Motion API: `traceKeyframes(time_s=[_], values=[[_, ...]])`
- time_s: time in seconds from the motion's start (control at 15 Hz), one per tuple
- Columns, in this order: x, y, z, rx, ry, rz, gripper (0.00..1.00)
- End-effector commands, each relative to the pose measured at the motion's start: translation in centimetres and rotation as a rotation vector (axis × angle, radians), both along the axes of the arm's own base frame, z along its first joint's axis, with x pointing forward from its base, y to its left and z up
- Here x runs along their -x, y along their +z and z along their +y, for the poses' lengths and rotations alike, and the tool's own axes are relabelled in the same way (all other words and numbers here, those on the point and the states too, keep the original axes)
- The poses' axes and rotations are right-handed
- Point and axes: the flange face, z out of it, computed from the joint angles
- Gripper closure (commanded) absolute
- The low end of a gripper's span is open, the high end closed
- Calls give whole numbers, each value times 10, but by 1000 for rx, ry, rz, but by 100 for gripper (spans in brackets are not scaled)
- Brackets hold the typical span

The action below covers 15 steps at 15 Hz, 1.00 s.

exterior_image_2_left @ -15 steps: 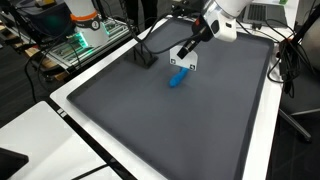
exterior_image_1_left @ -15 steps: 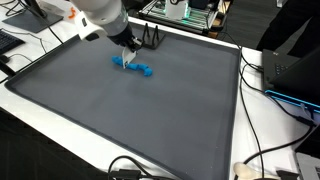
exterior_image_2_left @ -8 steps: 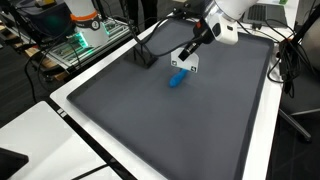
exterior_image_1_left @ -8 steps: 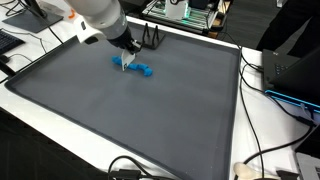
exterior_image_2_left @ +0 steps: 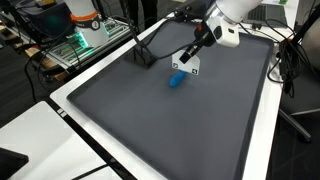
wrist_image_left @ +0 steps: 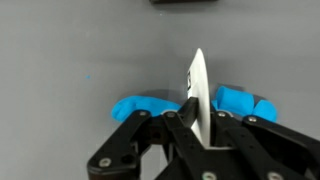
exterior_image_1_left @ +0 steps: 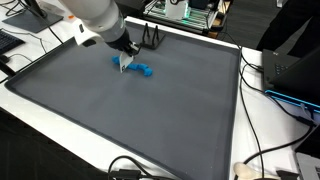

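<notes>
My gripper [exterior_image_1_left: 124,60] is shut on a thin white card-like piece [wrist_image_left: 197,85], held edge-on between the fingers in the wrist view. It hovers just over a blue lumpy object [exterior_image_1_left: 141,70] lying on the dark grey mat [exterior_image_1_left: 150,110]. In the wrist view the blue object [wrist_image_left: 140,105] shows on both sides behind the fingers [wrist_image_left: 195,128]. In an exterior view the white piece [exterior_image_2_left: 188,67] hangs from the gripper [exterior_image_2_left: 190,62] right above the blue object [exterior_image_2_left: 177,80]. I cannot tell if the piece touches the blue object.
A black wire stand [exterior_image_1_left: 150,40] stands at the mat's far edge, close to the gripper; it also shows in an exterior view [exterior_image_2_left: 145,57]. White table border [exterior_image_1_left: 255,120], cables and electronics ring the mat [exterior_image_2_left: 170,130].
The arm has shifted slightly sideways over the blue object, still holding the white piece. The blue object has not moved.
</notes>
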Motion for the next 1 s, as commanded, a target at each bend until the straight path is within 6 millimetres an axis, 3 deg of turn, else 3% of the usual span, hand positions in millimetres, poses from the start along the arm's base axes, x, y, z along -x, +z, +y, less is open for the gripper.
traceKeyframes(time_s=[0.0,0.93], values=[[-4,-7,-1,28,-5,-5,98],[-3,-31,2,46,10,17,98]])
